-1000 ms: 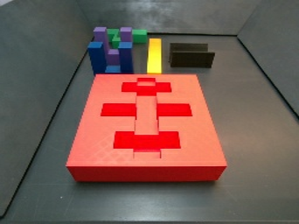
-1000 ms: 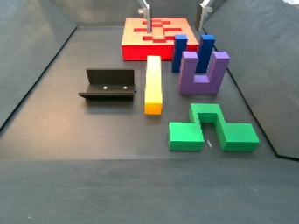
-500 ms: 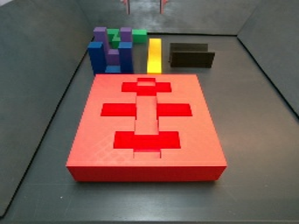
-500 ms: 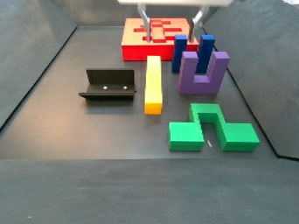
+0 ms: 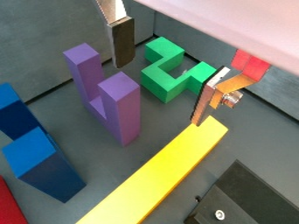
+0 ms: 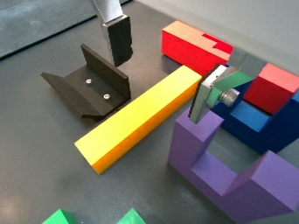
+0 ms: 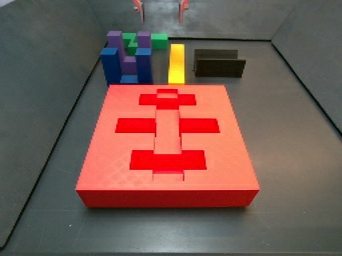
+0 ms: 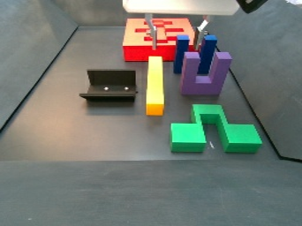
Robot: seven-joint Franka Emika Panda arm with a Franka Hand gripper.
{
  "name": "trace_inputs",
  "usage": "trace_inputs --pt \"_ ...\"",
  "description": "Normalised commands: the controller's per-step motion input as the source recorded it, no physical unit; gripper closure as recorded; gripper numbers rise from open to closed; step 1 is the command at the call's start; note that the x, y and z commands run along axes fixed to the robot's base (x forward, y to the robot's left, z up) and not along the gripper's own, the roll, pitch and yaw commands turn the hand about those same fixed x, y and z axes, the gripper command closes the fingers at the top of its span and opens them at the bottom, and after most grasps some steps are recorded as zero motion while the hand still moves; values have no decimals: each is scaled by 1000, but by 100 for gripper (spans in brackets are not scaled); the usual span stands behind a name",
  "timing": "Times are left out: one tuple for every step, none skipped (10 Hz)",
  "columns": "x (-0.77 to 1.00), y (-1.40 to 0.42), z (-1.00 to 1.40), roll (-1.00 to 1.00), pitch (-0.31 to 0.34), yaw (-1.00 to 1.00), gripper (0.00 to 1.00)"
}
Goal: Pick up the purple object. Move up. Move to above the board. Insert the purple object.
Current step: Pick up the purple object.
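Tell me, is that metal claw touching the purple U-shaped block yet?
Apart. In a wrist view the gripper hangs open and empty, with bare floor showing between its fingers and the purple object.

Gripper (image 7: 159, 9) mostly beyond frame edge

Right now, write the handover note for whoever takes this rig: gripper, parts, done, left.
Gripper: open and empty, hanging in the air above the blocks, near the long yellow bar and the chunky matte purple U-shaped block.
Purple block: standing prongs up on the floor between the blue U-shaped block and the green block, untouched.
Large flat red board with recesses: nothing in its recesses.
Done: nothing yet.
Left: descend, grasp the purple block, lift, carry it above the board, insert.
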Motion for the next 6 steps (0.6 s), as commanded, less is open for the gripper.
trace_inputs --pt "-249 -86 -66 -139 0 0 0" --pt "-303 -123 -120 -123 0 0 0" --pt "-223 -109 -157 -103 0 17 0" --pt "-63 -74 -220 -136 0 11 0" --pt "-71 0 -289 -90 0 6 0" --pt "-100 0 -340 -56 -17 0 0"
